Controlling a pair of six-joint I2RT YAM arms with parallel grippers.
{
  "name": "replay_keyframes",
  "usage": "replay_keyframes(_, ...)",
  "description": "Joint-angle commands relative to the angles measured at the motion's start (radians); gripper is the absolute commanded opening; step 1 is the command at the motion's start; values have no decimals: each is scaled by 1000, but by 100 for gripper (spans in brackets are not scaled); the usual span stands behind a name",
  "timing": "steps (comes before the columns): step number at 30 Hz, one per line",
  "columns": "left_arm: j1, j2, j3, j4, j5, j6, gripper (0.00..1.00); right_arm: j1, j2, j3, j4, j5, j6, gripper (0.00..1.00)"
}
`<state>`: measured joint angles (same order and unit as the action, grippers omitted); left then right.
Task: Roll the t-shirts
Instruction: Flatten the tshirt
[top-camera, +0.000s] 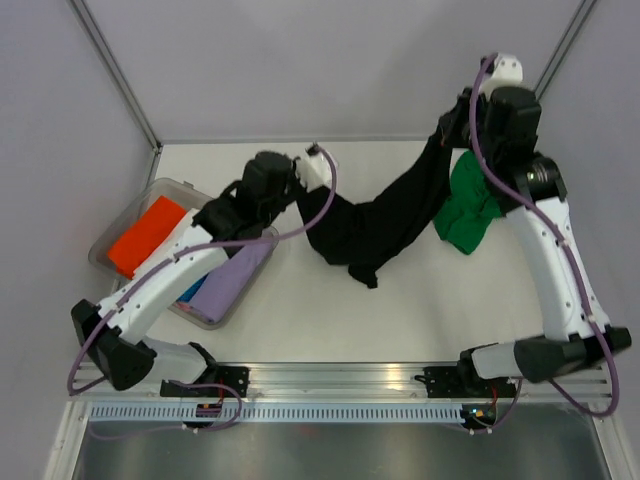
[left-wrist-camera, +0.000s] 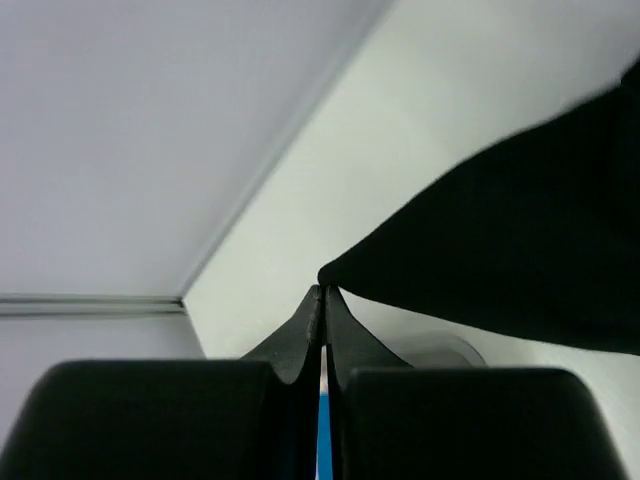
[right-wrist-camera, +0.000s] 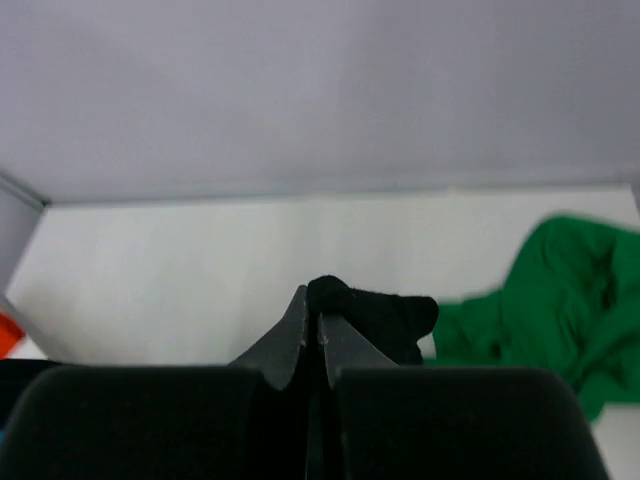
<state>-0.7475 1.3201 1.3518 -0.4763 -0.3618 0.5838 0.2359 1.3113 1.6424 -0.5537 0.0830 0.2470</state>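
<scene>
The black t-shirt (top-camera: 385, 222) hangs stretched in the air between both grippers, sagging in the middle toward the table. My left gripper (top-camera: 302, 190) is shut on its left edge; in the left wrist view the cloth (left-wrist-camera: 520, 240) runs off right from the closed fingertips (left-wrist-camera: 325, 292). My right gripper (top-camera: 447, 128) is shut on its right corner, held high at the back right; a black bunch (right-wrist-camera: 375, 312) sits at the closed tips (right-wrist-camera: 312, 310). The green t-shirt (top-camera: 466, 212) lies crumpled on the table under the right arm, and it shows in the right wrist view (right-wrist-camera: 560, 300).
A clear plastic tub (top-camera: 118, 232) at the left holds an orange shirt (top-camera: 147, 235), a lilac shirt (top-camera: 232, 280) and a bit of blue cloth (top-camera: 192, 291). The left arm reaches over the tub. Walls close the back and sides.
</scene>
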Motion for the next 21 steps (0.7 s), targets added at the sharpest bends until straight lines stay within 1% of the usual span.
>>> replay_keyframes(1,123,117,272,113,-60,31,2,-59,187,394,-3,-48,32,0)
replay_keyframes(2,164,145,326,113,-66,30,2,-75,251,465,-21,-80,46,0)
replay_keyframes(3,180,160,366,113,-71,30,2,-92,267,544,-17,-78,57,0)
replay_keyframes(4,194,171,412,120,-71,34,2,-99,270,556,-2,-109,64,0)
replay_keyframes(5,204,165,417,131,-63,37,2,-102,250,547,42,-109,69,0)
replay_keyframes(6,220,140,393,139,-57,47,2,-110,229,487,64,-101,66,0)
replay_keyframes(7,224,125,367,160,-40,50,2,-115,167,435,114,-94,58,0)
replay_keyframes(8,230,105,336,169,-23,59,2,-121,129,292,148,-89,58,0)
replay_keyframes(9,231,82,287,182,-2,66,2,-124,88,210,182,-63,60,0)
replay_keyframes(10,231,39,185,212,44,73,2,-127,6,129,251,-60,60,0)
replay_keyframes(11,229,18,126,222,66,76,2,-130,-35,50,274,-54,63,0)
replay_keyframes(12,229,2,77,226,86,82,2,-141,-68,-86,287,-37,64,0)
replay_keyframes(13,229,-24,-25,241,115,80,2,-142,-134,-149,294,-22,67,0)
replay_keyframes(14,229,-36,-70,245,127,77,2,-145,-165,-211,294,-5,77,0)
replay_keyframes(15,229,-45,-110,245,145,79,2,-147,-197,-336,294,9,86,0)
replay_keyframes(17,227,-76,-231,245,207,74,2,-152,-292,-461,290,50,106,0)
replay_keyframes(18,227,-88,-271,243,236,68,2,-155,-322,-577,285,72,135,0)
replay_keyframes(19,224,-99,-305,239,298,67,2,-158,-378,-631,275,98,147,0)
replay_keyframes(20,217,-117,-359,207,335,67,2,-162,-401,-682,270,107,165,0)
replay_keyframes(21,211,-125,-381,190,366,74,2,-173,-423,-773,267,109,193,0)
